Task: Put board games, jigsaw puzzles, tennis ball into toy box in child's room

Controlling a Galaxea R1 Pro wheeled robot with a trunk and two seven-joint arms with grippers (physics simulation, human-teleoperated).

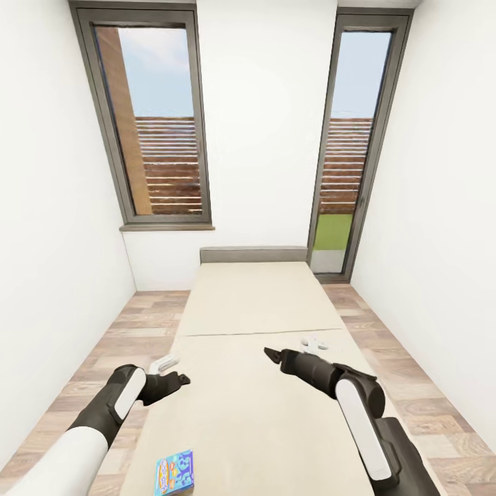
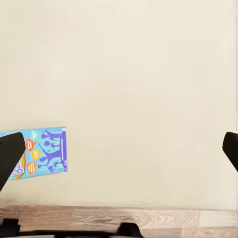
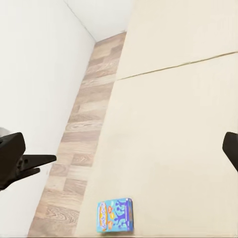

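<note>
Left gripper (image 1: 180, 378) jaws apart, empty, over the left edge of the bed (image 1: 262, 303). Right gripper (image 1: 270, 354) jaws apart too, empty, above mid-mattress. Blue-teal board game (image 1: 173, 472) lies flat on the mattress near the foot, left side, nearer the camera than both grippers, well apart from each; left one is closer. Wood floor (image 1: 138, 324) flanks the bed; two windows (image 1: 155, 124) behind the headboard.

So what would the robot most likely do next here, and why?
Probably lower the left gripper toward the blue-teal board game. That box lies flat on the bed near its left edge, below and short of that gripper, and both grippers look open and empty.
</note>
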